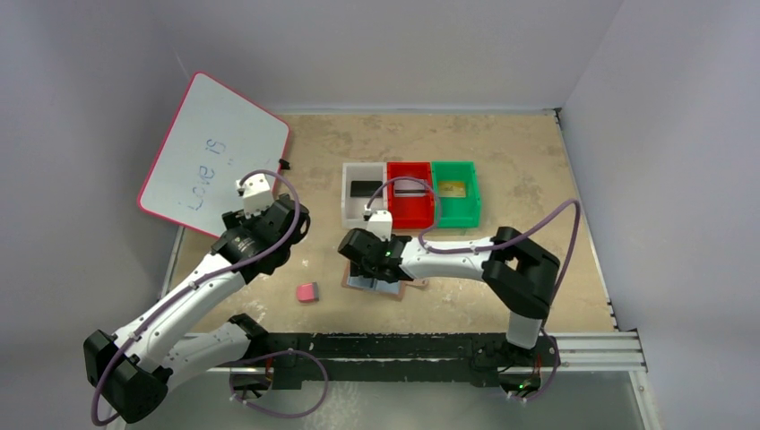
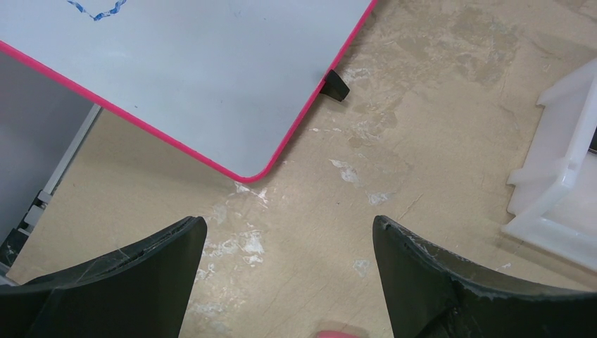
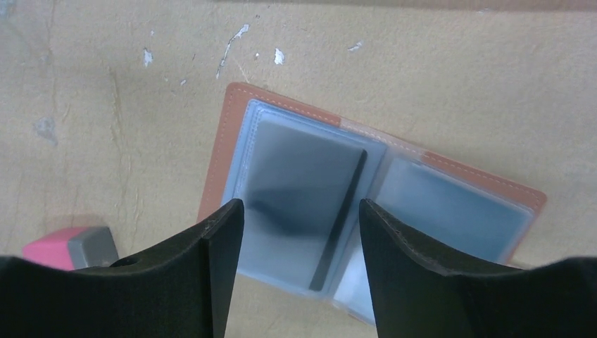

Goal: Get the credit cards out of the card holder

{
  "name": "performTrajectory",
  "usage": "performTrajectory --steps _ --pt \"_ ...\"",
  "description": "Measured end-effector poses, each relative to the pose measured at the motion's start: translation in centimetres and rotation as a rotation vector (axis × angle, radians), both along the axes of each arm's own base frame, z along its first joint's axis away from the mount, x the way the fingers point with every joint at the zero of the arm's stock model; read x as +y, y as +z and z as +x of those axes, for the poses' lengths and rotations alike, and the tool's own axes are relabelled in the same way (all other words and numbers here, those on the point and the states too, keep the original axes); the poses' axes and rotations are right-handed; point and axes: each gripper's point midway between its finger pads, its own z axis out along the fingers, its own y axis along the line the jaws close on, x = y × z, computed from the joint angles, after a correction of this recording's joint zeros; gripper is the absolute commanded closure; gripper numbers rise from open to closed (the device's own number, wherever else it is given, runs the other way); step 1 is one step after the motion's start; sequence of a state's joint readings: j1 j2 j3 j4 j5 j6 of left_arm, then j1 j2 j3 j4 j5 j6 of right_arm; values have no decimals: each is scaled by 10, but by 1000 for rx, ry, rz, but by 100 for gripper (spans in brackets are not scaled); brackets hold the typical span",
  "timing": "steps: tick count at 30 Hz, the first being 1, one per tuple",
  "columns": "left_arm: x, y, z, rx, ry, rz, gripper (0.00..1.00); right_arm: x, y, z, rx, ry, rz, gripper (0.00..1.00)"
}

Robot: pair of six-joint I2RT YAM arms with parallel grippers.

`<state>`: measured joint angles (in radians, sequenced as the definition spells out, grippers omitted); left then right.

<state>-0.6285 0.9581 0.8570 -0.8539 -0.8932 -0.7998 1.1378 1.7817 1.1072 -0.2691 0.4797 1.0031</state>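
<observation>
Progress: black card (image 1: 364,188), grey card (image 1: 411,190) and gold card (image 1: 452,188) lying in bins (image 1: 363,216). Card holder (image 3: 394,190) lying open on table under R gripper (image 3: 301,208), jaws apart. Striped card (image 3: 303,176) sitting in sleeve, pending. L gripper (image 2: 288,225) hovering, jaws apart.

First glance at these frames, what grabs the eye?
The pink-framed whiteboard with blue handwriting, propped up at far left. Then the row of white, red and green plastic bins mid-table, and the open tan leather card holder directly below the open right gripper.

Pink-edged whiteboard (image 1: 215,152) far left, white bin (image 1: 346,202), red bin (image 1: 410,167), green bin (image 1: 475,193) abreast, pink eraser (image 1: 307,292), possibly grey-ended
</observation>
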Motion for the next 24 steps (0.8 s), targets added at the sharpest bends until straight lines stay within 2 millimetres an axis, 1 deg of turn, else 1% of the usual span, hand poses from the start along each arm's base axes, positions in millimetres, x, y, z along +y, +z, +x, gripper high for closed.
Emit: performTrajectory --steps 1,3,5,10,11,13,18,21,22,24 --pt "0 0 0 -1 0 -1 12 2 -3 1 4 0 -9 34" --pt "0 1 0 -3 0 -2 12 6 -13 3 14 1 -32 37" --pt "0 1 0 -4 0 -3 12 10 -13 5 13 0 -35 40" --pt "0 1 0 -4 0 -3 12 14 -12 11 -2 -19 -34 63" --pt "0 1 0 -4 0 -3 12 14 -11 10 -1 -17 -33 66" --pt "0 1 0 -4 0 -3 12 13 -13 10 1 -18 -37 68" --pt "0 1 0 -4 0 -3 12 9 -13 10 -3 -15 -51 89" --pt "0 1 0 -4 0 -3 12 6 -14 11 -3 -12 -52 96" --pt "0 1 0 -4 0 -3 12 5 -14 11 -4 -11 -51 100" --pt "0 1 0 -4 0 -3 12 4 -15 11 -4 -8 -48 100"
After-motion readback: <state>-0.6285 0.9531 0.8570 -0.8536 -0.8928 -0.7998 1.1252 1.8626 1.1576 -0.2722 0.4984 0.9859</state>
